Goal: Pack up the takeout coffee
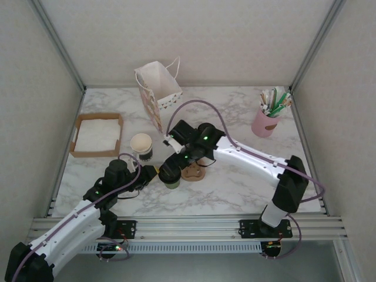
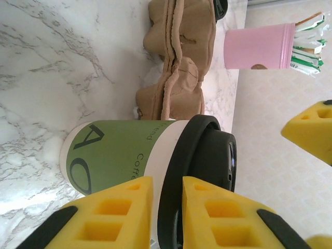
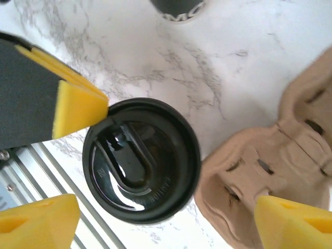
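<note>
Top external: the lidded cup [image 1: 171,178] stands on the table [image 1: 235,188] beside the cardboard carrier [image 1: 192,173], not yet packed. Left wrist: the left gripper [image 2: 167,184] has its fingers nearly together against the cup; I cannot tell if they grip it. Right wrist: the right gripper [image 3: 166,218] is spread wide over the lid [image 3: 140,161].

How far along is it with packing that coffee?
Barely begun. The lidded takeout coffee stands on the table beside the cardboard carrier. The right end effector hovers open over its lid; the left end effector sits at the rim. Getting it into the carrier or paper bag remains.
</note>
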